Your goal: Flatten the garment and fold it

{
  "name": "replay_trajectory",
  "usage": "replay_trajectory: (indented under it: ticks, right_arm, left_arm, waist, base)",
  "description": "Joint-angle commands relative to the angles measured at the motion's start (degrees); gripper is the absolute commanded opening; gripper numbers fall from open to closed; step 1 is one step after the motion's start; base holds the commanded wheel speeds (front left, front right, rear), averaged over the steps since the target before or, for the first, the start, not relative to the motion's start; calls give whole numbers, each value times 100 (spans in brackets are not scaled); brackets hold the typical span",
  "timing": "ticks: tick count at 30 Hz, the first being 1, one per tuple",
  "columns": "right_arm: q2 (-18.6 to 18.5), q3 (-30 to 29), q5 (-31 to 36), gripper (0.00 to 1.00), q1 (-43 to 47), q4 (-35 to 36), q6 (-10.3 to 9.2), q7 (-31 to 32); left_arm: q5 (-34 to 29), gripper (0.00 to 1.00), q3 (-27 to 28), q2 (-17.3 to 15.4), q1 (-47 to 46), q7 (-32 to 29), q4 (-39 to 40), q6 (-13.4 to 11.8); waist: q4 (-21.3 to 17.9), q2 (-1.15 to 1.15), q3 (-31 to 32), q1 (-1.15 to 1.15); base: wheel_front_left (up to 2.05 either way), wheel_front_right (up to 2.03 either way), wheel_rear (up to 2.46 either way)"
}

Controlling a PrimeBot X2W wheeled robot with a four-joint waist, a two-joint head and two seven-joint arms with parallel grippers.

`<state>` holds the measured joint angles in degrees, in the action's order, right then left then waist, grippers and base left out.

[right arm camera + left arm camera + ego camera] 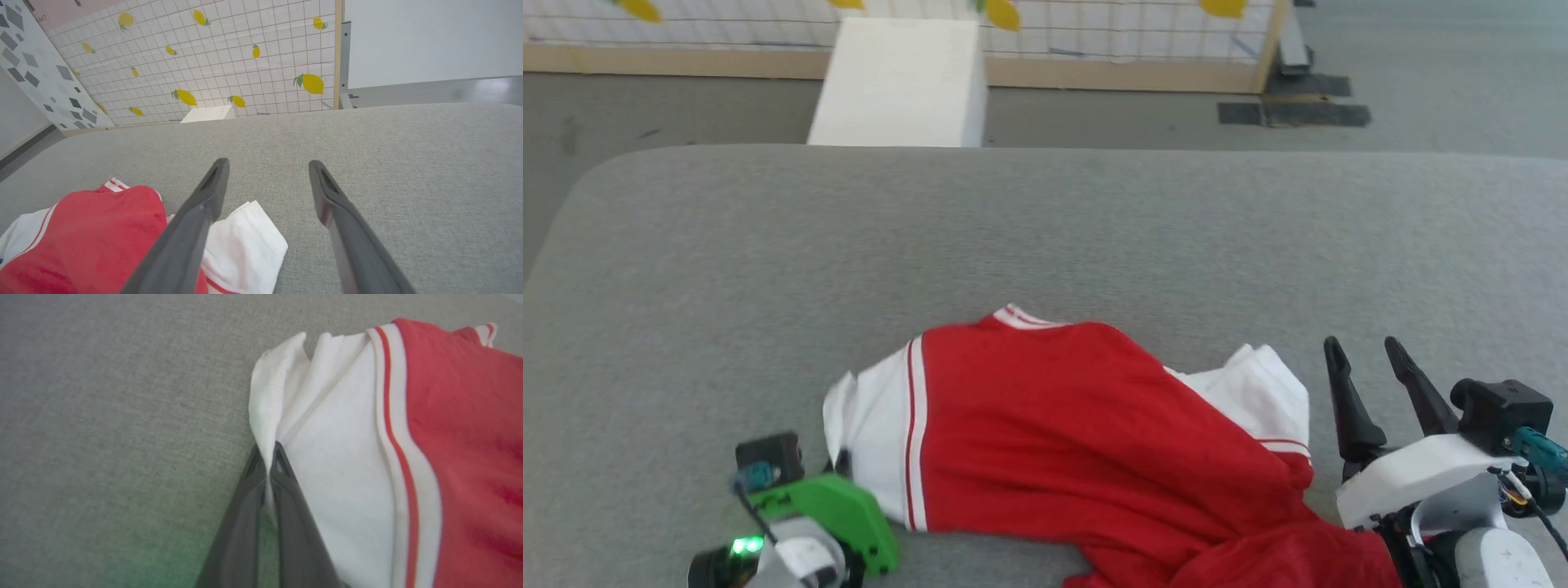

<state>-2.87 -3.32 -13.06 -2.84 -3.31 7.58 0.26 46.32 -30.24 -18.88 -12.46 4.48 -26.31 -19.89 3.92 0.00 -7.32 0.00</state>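
The garment (1086,441) lies crumpled on the grey padded table (1045,237), near its front edge. It is red, with white sleeves and red-and-white stripe trim. My left gripper (269,463) is shut on the white sleeve edge (265,412) at the garment's left end, with a fold of cloth pinched between the two dark fingers. In the head view its green wrist housing (833,510) sits by that sleeve. My right gripper (1364,351) stands open just right of the garment's other white sleeve (245,241), with nothing between its fingers (212,192).
A white box (898,82) stands on the floor beyond the table's far edge. Behind it runs a lemon-patterned tiled panel (229,61) with a wooden base. Bare grey table surface spreads to the far side, left and right of the garment.
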Motion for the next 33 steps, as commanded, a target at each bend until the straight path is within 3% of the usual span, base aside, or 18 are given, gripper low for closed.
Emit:
replay_trajectory:
  ticks: [1,6,7,8,9,11,18,22,28,33]
  right_arm:
    - [0,-29,50,100,102,25,-9,60]
    - [0,-125,61,100,194,32,-9,264]
    - [0,-139,63,100,211,38,-9,299]
    - [0,-147,67,100,224,45,-9,322]
    - [0,-156,72,100,237,55,-9,347]
    - [0,-163,73,100,259,107,-9,397]
    - [0,-122,69,100,219,219,-9,435]
    - [0,-79,73,100,169,254,-9,437]
    - [0,-38,74,100,67,274,-9,435]
    - [0,-22,63,100,28,263,-9,415]
  left_arm:
    - [82,0,-48,-134,392,-227,156,-150]
    - [178,0,-340,-416,1114,-1081,940,-517]
    - [206,7,-392,-475,1218,-1271,1111,-595]
    - [223,59,-419,-520,1276,-1374,1262,-632]
    - [236,100,-393,-562,1328,-1400,1453,-690]
    - [83,100,-212,-759,1354,-1085,2003,-818]
    - [-218,100,-28,-1321,1150,-914,2531,-793]
    - [-312,100,-129,-1674,815,-1138,2457,-401]
    - [-229,100,-333,-1825,341,-1528,2004,236]
    - [-138,100,-486,-1805,171,-1951,1622,365]
  waist:
    - [290,0,180,0]
    - [457,0,269,0]
    - [485,0,281,0]
    - [505,0,289,0]
    - [531,0,296,0]
    - [581,0,289,0]
    - [558,0,168,0]
    - [487,0,28,0]
    - [289,0,-142,0]
    - [129,0,-259,0]
  base:
    - [0,0,0]
    - [0,0,0]
    - [0,0,0]
    - [0,0,0]
    - [0,0,0]
    - [0,0,0]
    - [0,0,0]
    - [0,0,0]
    - [0,0,0]
    - [0,0,0]
